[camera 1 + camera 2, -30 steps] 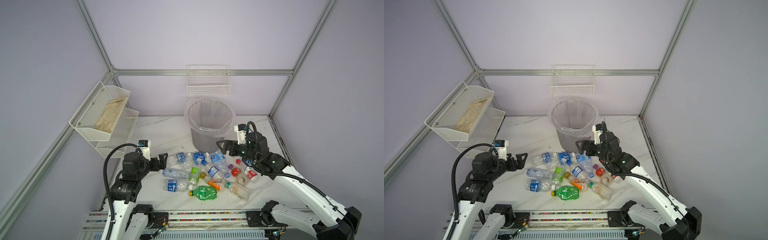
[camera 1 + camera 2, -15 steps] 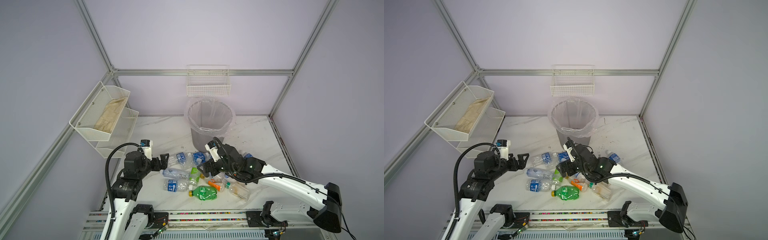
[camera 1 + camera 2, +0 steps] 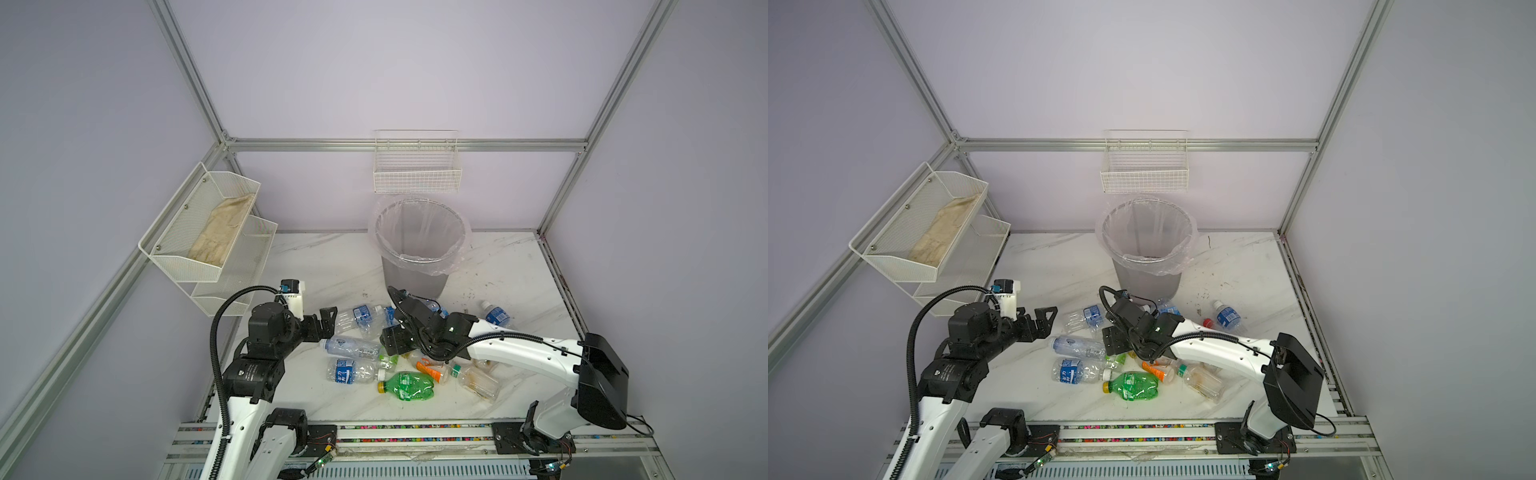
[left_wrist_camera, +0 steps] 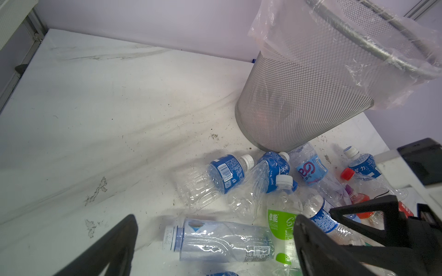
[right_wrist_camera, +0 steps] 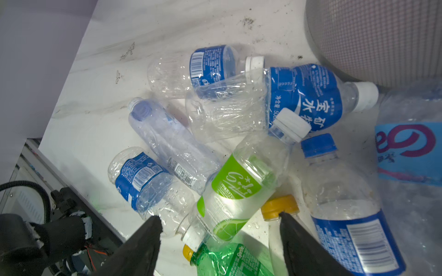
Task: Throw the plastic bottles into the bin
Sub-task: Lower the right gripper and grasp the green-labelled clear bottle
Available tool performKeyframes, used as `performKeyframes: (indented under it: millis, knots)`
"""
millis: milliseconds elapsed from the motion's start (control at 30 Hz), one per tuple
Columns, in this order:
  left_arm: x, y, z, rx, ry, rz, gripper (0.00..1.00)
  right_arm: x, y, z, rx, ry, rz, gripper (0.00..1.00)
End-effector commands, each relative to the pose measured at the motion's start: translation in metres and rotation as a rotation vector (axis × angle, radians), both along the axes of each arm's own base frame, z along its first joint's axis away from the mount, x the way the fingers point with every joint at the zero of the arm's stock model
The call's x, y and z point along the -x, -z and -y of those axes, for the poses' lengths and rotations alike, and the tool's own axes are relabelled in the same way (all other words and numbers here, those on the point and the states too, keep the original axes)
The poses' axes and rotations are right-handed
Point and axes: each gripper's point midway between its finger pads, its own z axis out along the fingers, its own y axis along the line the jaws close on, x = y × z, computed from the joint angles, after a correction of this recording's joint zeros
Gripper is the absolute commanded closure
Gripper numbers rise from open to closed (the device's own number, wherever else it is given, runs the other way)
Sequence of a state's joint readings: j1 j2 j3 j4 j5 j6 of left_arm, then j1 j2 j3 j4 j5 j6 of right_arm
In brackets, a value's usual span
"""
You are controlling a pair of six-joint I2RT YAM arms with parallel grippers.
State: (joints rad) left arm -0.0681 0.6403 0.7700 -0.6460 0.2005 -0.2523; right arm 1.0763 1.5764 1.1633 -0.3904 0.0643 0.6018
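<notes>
Several plastic bottles (image 3: pixel 351 347) lie in a heap on the white table in front of the bin (image 3: pixel 415 270), a grey mesh basket lined with a clear bag. My right gripper (image 5: pixel 218 221) is low over the middle of the heap and open. Its fingers stand on either side of a lime-labelled bottle (image 5: pixel 236 181) without pressing it. A green bottle (image 5: pixel 229 260) lies just below it. My left gripper (image 4: pixel 215 239) hangs open at the heap's left edge, above a clear bottle (image 4: pixel 222 241). In both top views one blue-labelled bottle (image 3: pixel 496 316) lies apart at the right.
A white wire basket (image 3: pixel 417 170) hangs on the back wall above the bin. Two tiered mesh shelves (image 3: pixel 208 232) jut from the left wall, and the upper one holds a folded cloth. The right arm's white link (image 3: pixel 519 353) stretches low across the heap's right side.
My right arm swung from beside the bin down onto the middle of the heap, and its jaws have narrowed. One blue-labelled bottle now lies off to the right. The left arm barely moved.
</notes>
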Motion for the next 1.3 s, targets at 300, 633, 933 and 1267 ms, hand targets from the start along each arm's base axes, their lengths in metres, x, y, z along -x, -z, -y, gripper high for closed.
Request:
performKeyframes:
  millis: [300, 633, 933, 1267]
  knots:
    - [0.0, 0.013, -0.001, 0.0, -0.017, -0.014, 0.0, -0.022, 0.035, -0.001, 0.034, 0.28, -0.068, 0.22]
    - [0.0, 0.013, -0.001, -0.006, -0.018, -0.013, 0.0, -0.033, 0.051, 0.008, 0.102, 0.37, -0.045, 0.23]
    - [0.001, 0.014, -0.001, -0.009, -0.019, -0.016, 0.0, -0.034, 0.073, 0.002, 0.126, 0.388, -0.071, 0.23]
    - [0.001, 0.015, -0.001, -0.013, -0.018, -0.021, 0.0, -0.036, 0.084, 0.006, 0.135, 0.44, -0.079, 0.31]
